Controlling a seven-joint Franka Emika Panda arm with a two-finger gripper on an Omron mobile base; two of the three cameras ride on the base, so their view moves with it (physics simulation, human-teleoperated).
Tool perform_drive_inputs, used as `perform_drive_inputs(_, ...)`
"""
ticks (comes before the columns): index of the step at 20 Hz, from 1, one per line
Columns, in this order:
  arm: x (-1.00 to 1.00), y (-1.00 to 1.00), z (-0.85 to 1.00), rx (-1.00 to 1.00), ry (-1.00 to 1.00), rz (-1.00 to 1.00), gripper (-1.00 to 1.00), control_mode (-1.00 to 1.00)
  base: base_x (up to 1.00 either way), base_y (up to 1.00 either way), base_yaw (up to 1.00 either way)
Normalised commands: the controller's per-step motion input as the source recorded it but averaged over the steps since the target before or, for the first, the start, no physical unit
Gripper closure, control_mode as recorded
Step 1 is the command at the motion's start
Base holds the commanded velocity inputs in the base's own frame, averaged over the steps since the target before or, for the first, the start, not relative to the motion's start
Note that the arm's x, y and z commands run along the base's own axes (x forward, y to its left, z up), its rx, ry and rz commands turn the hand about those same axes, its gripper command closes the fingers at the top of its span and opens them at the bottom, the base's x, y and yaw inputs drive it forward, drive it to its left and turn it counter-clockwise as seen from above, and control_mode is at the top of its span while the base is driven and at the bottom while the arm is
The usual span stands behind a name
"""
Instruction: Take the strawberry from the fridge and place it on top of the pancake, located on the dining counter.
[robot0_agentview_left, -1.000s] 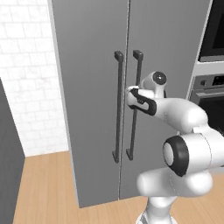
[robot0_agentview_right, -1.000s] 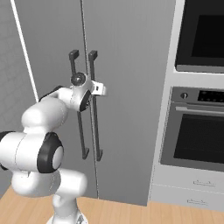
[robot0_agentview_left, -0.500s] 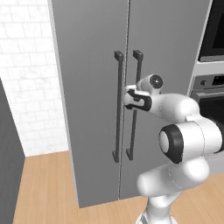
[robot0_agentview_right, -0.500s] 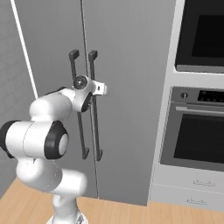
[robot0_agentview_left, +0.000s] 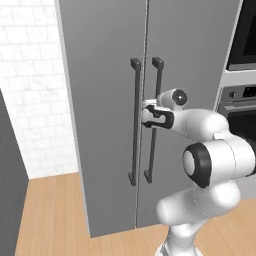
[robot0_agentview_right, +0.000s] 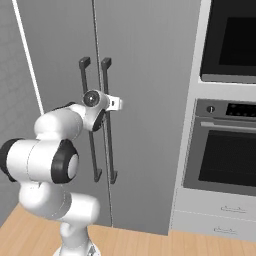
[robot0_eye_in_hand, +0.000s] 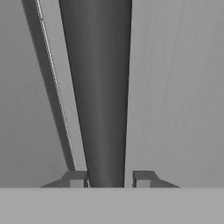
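Reaching: gripper (robot0_agentview_left: 148, 113) set against the right door's handle (robot0_agentview_left: 153, 120) of the fridge (robot0_agentview_left: 105, 75), at about mid-height of the bar, seemingly because the middle gives a square pull.
Grip state: fingertips (robot0_eye_in_hand: 77, 178) spread to either side of the dark bar in the hand view; left tip right against the bar, right tip a sliver off; apparently straddling, not yet clamped, nothing firmly held.
Bar position: handle (robot0_eye_in_hand: 98, 96) running straight up from between the tips, centred enough for a clean close.
Door seam: pale vertical gap between the two doors just left of the bar in the hand view; both doors flush and closed.
Neighbouring bar: left door's handle (robot0_agentview_left: 134, 122) just beside the target, hence the narrow approach from the front.
Arm posture: elbow folded near the base, forearm level toward the doors, wrist in line with the handle (robot0_agentview_right: 107, 120) in the right base view; likely chosen to leave room to swing the door outward.
Strawberry: presumably behind the closed doors.
Pancake and dining counter: not before the cameras here.
Surroundings: built-in oven (robot0_agentview_right: 230, 160) to the right of the fridge, white tiled wall (robot0_agentview_left: 30, 90) to its left, wood floor (robot0_agentview_left: 50, 220) below.
Step in hand: securing the handle, judged the first stage of the task.
Next need: closing fully on the bar, then pulling along the door's arc.
Risk: slipping off the smooth bar if pulled before the tips bite.
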Motion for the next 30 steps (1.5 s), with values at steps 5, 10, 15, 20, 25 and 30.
perform_drive_inputs(5,-0.87,-0.39,0.0,0.0,0.01,-0.02,1.0,-1.0,0.0,0.0,0.0)
perform_drive_inputs(10,-0.98,-0.66,0.03,0.01,0.01,-0.05,1.0,-1.0,0.0,0.0,0.0)
perform_drive_inputs(15,-1.0,-0.93,0.0,0.04,0.03,-0.07,1.0,-1.0,0.0,0.0,0.0)
perform_drive_inputs(20,-0.91,-0.96,0.11,0.04,0.08,-0.07,1.0,-1.0,0.0,0.0,0.0)
perform_drive_inputs(25,-0.7,-0.98,0.36,0.02,0.16,-0.05,-1.0,-1.0,0.0,0.0,0.0)
perform_drive_inputs(30,-0.86,-0.42,0.31,-0.01,0.07,-0.08,-1.0,-1.0,0.0,0.0,0.0)
